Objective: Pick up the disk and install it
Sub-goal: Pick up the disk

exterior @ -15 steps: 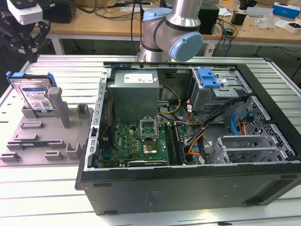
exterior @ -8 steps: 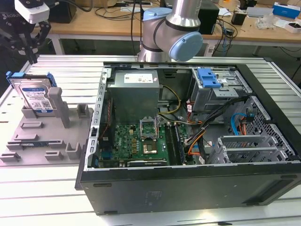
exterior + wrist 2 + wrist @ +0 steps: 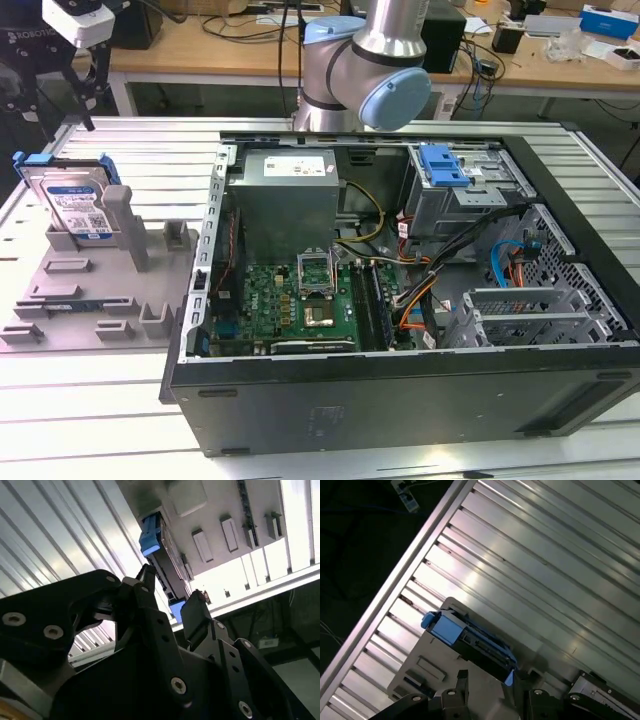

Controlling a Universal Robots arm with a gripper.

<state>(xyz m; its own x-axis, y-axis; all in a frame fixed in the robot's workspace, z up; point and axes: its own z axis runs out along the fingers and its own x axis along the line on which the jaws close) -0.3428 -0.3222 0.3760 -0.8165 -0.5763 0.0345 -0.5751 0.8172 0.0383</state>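
In the exterior view the disk (image 3: 70, 205) stands on edge in a grey fixture (image 3: 120, 290) at about nine o'clock, well apart from the open case (image 3: 400, 400) that takes up the three o'clock half. The gripper (image 3: 55, 105) hangs at eleven o'clock, above the disk and clear of it. The drive cage (image 3: 480, 200) sits inside the case at about two o'clock. The fixture and the case both rest on the ribbed table (image 3: 100, 400).

In the second wrist view the gripper (image 3: 170, 592) is part open and has hold of nothing. The disk (image 3: 160, 555) shows edge-on beyond the two black fingers (image 3: 150, 595), roughly in line with the gap between them and not touching either.

In the first wrist view the disk (image 3: 470, 640) sits upright in the fixture (image 3: 425, 665), with its blue frame showing at both ends. The gripper (image 3: 490, 682) is just short of it.

By my judgement this is the approach part of the pick: the disk is not yet gripped and nothing has gone into the case. A grasp here would call for turning the gripper to match the disk's angle, then a descent that keeps the thin edge centred in the gap. The fingers would need to close on the disk's two broad faces, clear of the fixture's posts.
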